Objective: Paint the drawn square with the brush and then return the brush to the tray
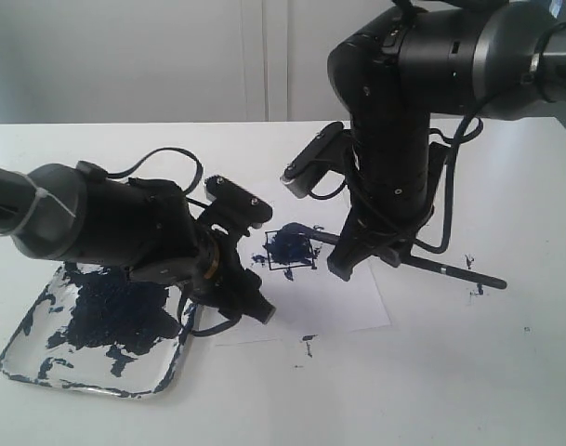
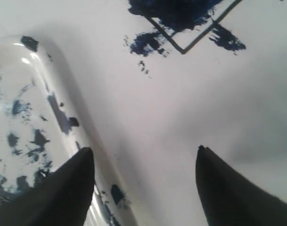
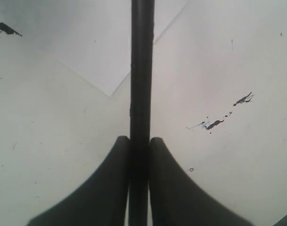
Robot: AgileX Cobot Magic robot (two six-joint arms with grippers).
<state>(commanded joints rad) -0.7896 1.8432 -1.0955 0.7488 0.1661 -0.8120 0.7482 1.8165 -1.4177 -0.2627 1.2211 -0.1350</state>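
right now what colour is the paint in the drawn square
Dark blue on the drawn square; clearest in left wrist view.

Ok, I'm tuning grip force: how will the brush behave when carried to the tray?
The brush looks straight and stiff, so it probably won't flex. It is thin, and the right gripper pinches it with a long stretch overhanging, so it may pivot or slip. Laid in the tray, it could roll.

We see blue-black daubs on the drawn square (image 1: pixel 290 247) — likewise blotching the clear-white tray (image 1: pixel 24 351); black brush (image 1: pixel 454 270), white paper (image 1: pixel 343 299).
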